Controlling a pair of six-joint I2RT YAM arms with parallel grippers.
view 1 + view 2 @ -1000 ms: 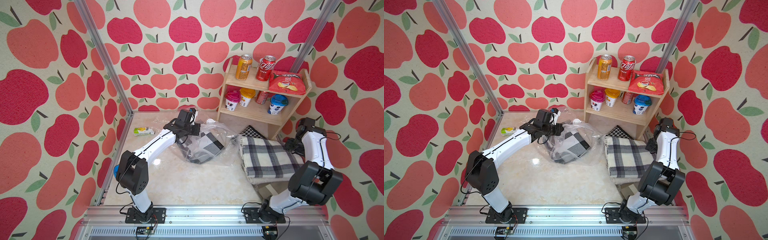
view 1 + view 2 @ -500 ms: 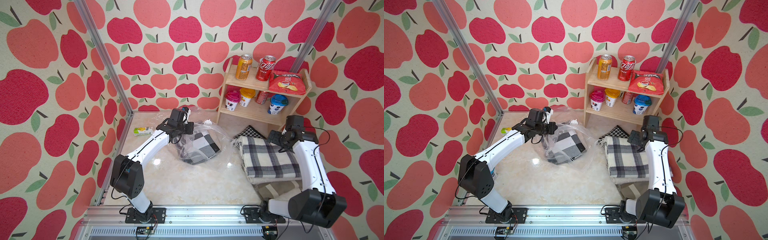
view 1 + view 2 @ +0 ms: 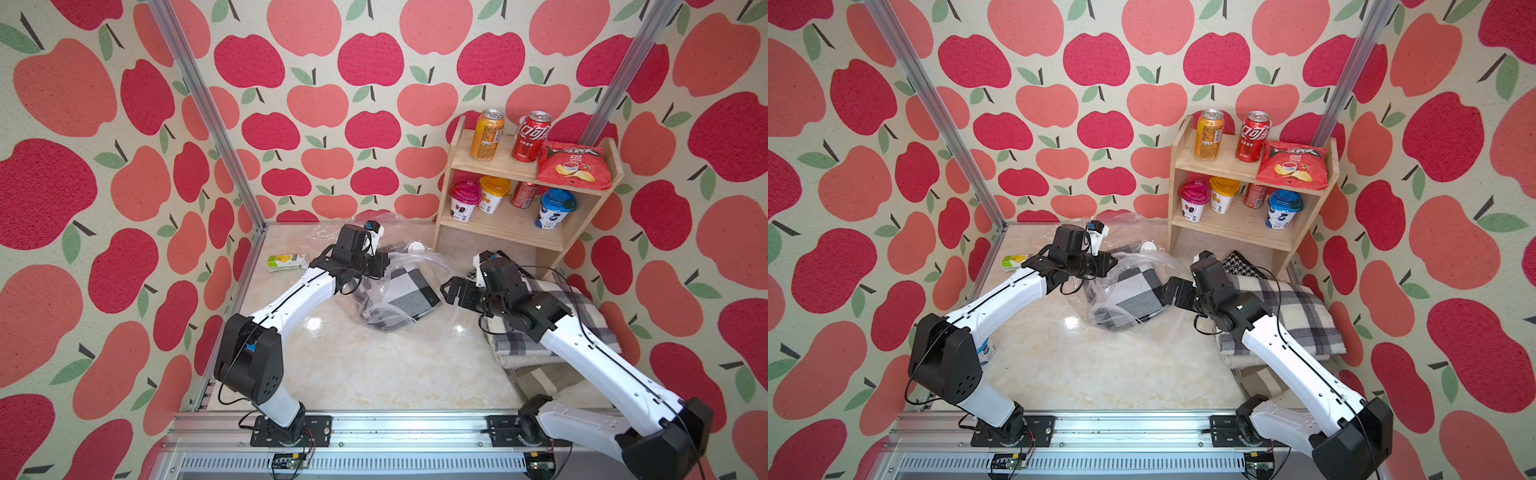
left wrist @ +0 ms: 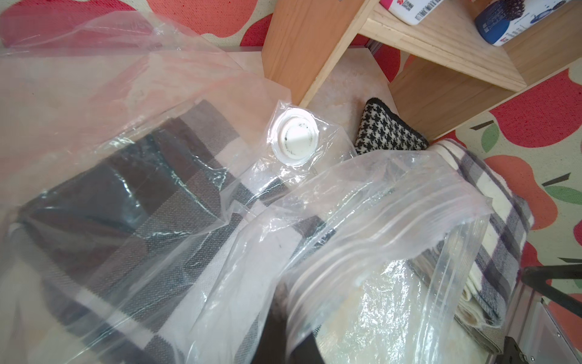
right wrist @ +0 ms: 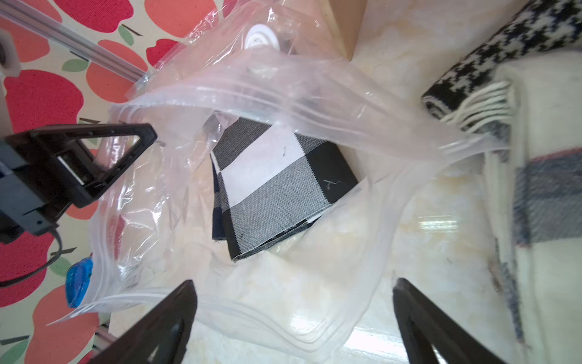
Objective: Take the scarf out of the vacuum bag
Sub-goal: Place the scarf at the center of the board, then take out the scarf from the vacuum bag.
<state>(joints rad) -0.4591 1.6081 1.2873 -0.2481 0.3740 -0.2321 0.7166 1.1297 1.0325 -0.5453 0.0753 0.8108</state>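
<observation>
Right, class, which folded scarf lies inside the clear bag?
The broad black-grey-white check scarf, within the vacuum bag; the plaid scarf and houndstooth scarf lie outside it, uncovered.

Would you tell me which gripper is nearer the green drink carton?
Left. The left gripper grips the bag well to the right of the carton; the right gripper hangs open on the bag's far side.

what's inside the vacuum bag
A folded black, grey and white checked scarf lies inside the vacuum bag, showing through its open mouth and clear plastic. Whatever might be under the scarf is covered by its folds and cannot be seen.
</observation>
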